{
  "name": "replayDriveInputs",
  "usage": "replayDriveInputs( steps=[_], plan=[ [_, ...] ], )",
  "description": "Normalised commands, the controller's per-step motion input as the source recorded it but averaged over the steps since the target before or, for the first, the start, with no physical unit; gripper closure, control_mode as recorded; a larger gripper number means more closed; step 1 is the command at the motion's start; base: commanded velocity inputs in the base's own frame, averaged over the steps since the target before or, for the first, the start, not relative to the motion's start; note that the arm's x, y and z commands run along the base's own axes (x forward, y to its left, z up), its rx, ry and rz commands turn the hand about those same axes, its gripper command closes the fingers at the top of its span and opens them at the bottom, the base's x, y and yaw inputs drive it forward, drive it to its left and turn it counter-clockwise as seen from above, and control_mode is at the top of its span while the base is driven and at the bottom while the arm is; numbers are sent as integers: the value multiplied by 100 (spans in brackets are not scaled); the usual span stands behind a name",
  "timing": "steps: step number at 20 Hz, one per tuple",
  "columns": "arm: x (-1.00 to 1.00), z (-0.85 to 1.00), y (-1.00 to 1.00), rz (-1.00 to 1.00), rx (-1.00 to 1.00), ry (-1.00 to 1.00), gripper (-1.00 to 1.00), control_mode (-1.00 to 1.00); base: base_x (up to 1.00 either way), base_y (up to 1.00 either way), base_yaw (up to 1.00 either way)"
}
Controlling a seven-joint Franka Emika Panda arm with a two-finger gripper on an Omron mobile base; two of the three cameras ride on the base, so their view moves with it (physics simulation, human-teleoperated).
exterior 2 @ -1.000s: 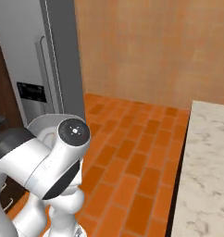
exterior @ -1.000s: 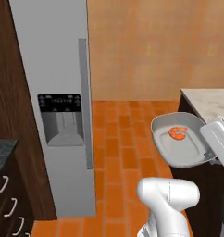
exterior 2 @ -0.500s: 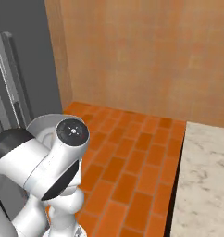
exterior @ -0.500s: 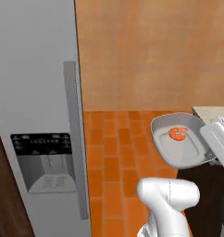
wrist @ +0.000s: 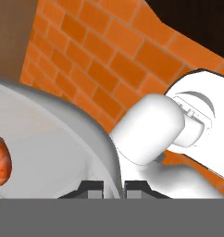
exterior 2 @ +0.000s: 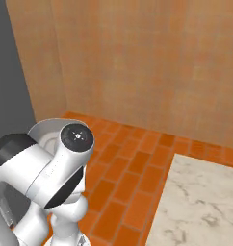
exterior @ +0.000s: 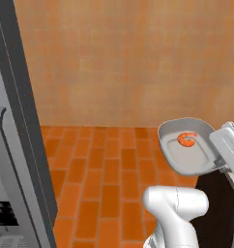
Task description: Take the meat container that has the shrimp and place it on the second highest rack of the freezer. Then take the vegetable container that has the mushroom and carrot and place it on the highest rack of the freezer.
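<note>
Meat container: grey shallow tray, held aloft above the orange brick floor, at the right of the left base view. Shrimp: curled orange piece lying inside the tray, toward its far side. Claw: clamped on the tray's rim (fingers either side of the wall, seen from the hand camera). Freezer: grey, at left edge. Marble worktop: lower right, right base view.
</note>
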Motion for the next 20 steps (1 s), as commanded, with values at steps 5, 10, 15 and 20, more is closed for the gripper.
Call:
replayDriveInputs(
  steps=[5,10,15,20],
  plan=[
    [0,0,0,0,0,0,100,100,100,0,-4],
    [0,0,0,0,0,0,100,100,100,0,0],
    [0,0,0,0,0,0,100,100,100,0,0],
    [0,0,0,0,0,0,100,100,100,0,0]
  ],
)
